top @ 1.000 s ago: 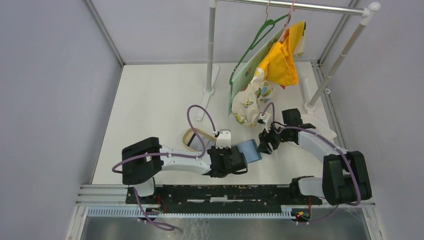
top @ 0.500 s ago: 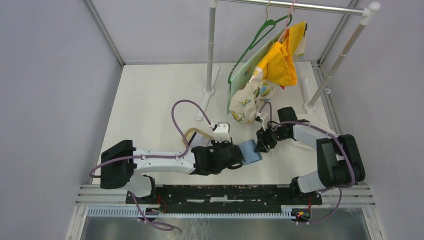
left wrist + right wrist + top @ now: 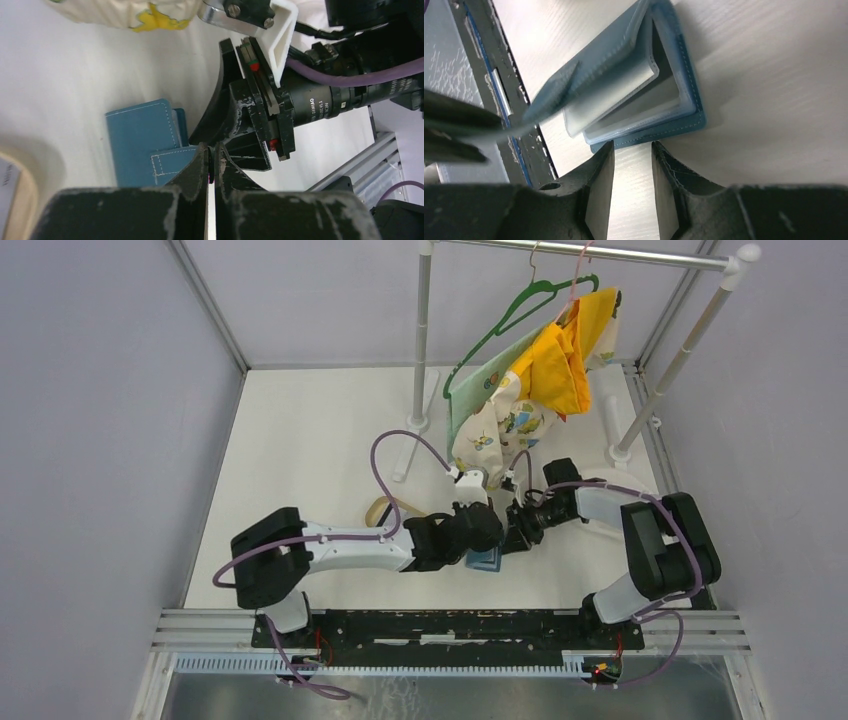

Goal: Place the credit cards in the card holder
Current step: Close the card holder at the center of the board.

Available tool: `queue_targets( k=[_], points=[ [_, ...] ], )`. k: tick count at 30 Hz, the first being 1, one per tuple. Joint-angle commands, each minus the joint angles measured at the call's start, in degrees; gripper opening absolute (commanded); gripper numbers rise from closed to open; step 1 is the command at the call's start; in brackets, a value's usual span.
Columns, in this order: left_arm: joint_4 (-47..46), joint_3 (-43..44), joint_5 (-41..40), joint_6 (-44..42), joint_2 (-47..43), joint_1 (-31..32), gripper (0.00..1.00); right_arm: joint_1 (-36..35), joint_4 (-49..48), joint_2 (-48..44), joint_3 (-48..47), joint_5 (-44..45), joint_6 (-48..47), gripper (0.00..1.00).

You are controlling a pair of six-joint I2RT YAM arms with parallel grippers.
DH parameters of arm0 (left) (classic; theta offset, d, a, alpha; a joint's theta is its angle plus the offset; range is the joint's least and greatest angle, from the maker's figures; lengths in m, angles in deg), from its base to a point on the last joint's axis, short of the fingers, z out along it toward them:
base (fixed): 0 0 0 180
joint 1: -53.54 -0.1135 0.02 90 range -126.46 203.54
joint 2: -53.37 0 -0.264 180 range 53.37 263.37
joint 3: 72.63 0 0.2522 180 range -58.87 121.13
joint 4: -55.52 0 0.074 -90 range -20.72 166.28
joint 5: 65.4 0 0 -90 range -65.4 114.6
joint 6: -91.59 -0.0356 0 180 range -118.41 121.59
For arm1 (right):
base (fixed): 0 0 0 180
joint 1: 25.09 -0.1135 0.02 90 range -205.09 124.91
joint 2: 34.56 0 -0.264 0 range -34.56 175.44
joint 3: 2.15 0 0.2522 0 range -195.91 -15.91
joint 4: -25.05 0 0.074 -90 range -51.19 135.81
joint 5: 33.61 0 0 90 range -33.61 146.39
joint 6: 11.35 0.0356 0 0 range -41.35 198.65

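Note:
The teal-blue card holder (image 3: 486, 560) lies on the white table between the two grippers. In the left wrist view, my left gripper (image 3: 212, 161) is shut on the holder's stitched strap (image 3: 167, 159). The right wrist view shows the holder (image 3: 691, 100) open, its top cover (image 3: 614, 45) lifted, with clear sleeves (image 3: 624, 95) inside. My right gripper (image 3: 633, 150) is open and empty, its tips just short of the holder's edge. In the top view, my left gripper (image 3: 480, 543) and right gripper (image 3: 513, 533) nearly touch. A pale printed piece (image 3: 5, 180) in the tan tray may be a credit card.
The tan oval tray (image 3: 381, 508) lies left of the holder, partly under my left arm. A clothes rail's post (image 3: 420, 340) and foot stand behind. Patterned and yellow cloths (image 3: 520, 400) hang on hangers just above and behind both grippers. The metal front rail (image 3: 450, 625) runs along the near edge.
My left arm has swung right and forward over the card holder, next to the right gripper. The holder has shifted slightly left. The hanging cloths have swung left.

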Motion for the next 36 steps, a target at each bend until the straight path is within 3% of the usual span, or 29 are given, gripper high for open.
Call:
queue_targets(
  k=[1, 7, 16, 23, 28, 32, 36],
  points=[
    [-7.05, 3.44, 5.53, -1.72, 4.63, -1.27, 0.02, 1.57, -3.71, -5.19, -1.31, 7.91, 3.38, 0.4],
    [-10.46, 2.18, 10.36, 0.75, 9.97, -2.01, 0.02, 5.38, -6.64, -15.04, 1.16, 12.69, 3.43, 0.44],
    [-17.88, -1.61, 18.72, 2.04, 13.65, -2.0, 0.06, 6.26, -8.52, -13.83, 2.02, 3.66, 5.56, 0.43],
    [-22.49, -3.43, 21.91, 0.09, 13.46, -2.01, 0.15, 6.18, -13.06, -7.56, 3.02, -3.36, 11.88, 0.2],
    [-23.48, -3.53, 23.44, -0.91, 13.69, -2.04, 0.17, 5.88, -15.33, -5.32, 4.47, -6.56, 14.54, 0.16],
    [-23.58, -3.55, 23.66, -1.53, 13.4, -2.0, 0.18, 4.34, -12.22, -2.06, 3.37, -3.49, 12.39, 0.15],
    [-23.46, -3.59, 24.25, -2.62, 12.12, -1.99, 0.35, 3.61, -9.29, 0.21, 2.34, 4.07, 10.08, 0.13]
  ],
)
